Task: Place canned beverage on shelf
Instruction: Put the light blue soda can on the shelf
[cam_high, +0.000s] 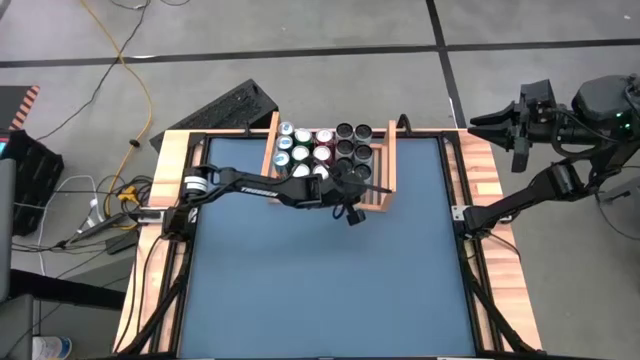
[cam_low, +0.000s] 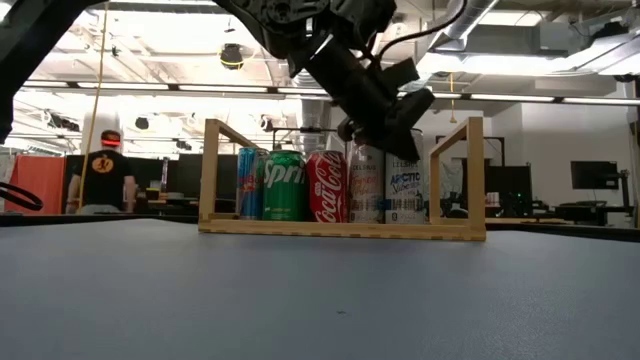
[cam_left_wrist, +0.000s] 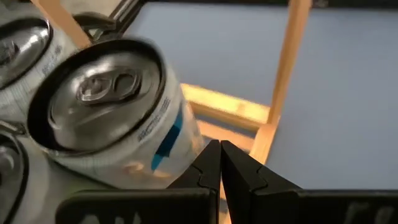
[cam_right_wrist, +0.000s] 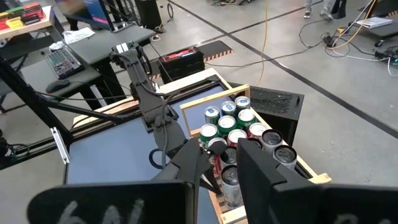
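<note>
light-brown wooden shelf (cam_high: 388, 165), can-filled

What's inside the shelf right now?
The shelf holds upright cans in rows: blue, green, red and dark ones. The shut left gripper and its arm cover part of the front row.

Tabletop (cam_high: 320, 290): blue mat, wooden border strips along left and right edges. Black wedge-shaped box on floor just beyond far-left corner. Yellow cable (cam_high: 132, 62) trails across grey floor, left side. Person in dark shirt and red cap (cam_low: 103, 170) stands in room beyond far edge.
</note>
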